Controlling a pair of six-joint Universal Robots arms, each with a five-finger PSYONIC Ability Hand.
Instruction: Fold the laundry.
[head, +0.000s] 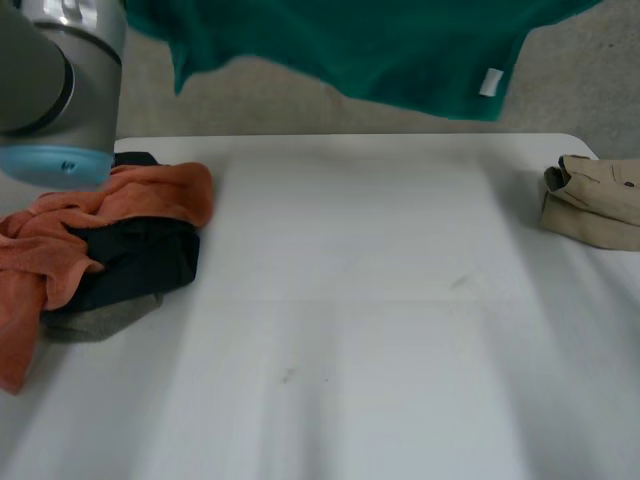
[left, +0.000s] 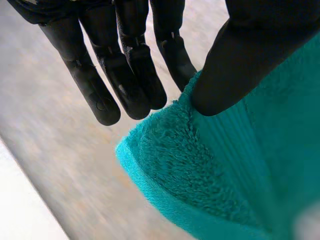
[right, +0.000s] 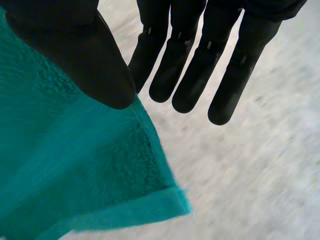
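A teal towel (head: 380, 50) hangs in the air above the far edge of the white table (head: 350, 330), with a small white label (head: 490, 82) near its right side. In the left wrist view my left hand (left: 125, 75) pinches one corner of the towel (left: 225, 175) between its thumb (left: 240, 60) and a straight finger. My right hand (right: 200, 65) grips the towel's (right: 65, 165) other corner the same way, its thumb (right: 75, 50) pressed onto the cloth. My left arm (head: 60, 90) rises at the near left.
A heap of unfolded laundry lies at the table's left: an orange cloth (head: 120, 205) over a black one (head: 140, 260) and a grey one (head: 100, 320). A folded beige garment (head: 600, 200) rests at the right edge.
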